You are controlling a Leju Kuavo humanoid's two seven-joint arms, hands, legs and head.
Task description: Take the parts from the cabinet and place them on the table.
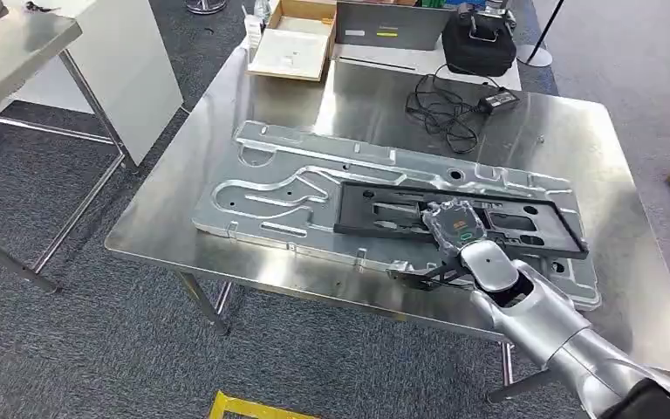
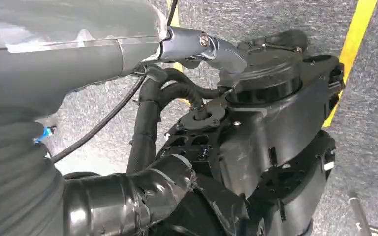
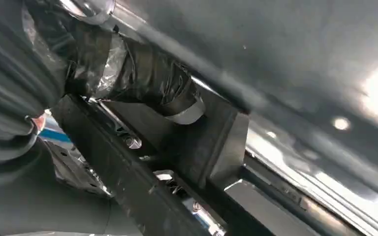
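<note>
**Right hand on the black frame, on top of the metal plate**

The large silver plate [image 1: 314,188] lies flat on the steel table [image 1: 576,140]. On its right part lies a black frame part [image 1: 375,209]. The right hand [image 1: 455,225] rests on this frame, and in the right wrist view its taped thumb [image 3: 142,73] presses on a black bar of the frame [image 3: 128,177], so it seems to grip it. The left hand [image 2: 123,201] hangs low above the grey carpet [image 2: 256,19]; I cannot tell how its fingers are. At the far table edge are a cardboard box [image 1: 292,48], a black bag [image 1: 480,44] and a cable [image 1: 445,109].
</note>
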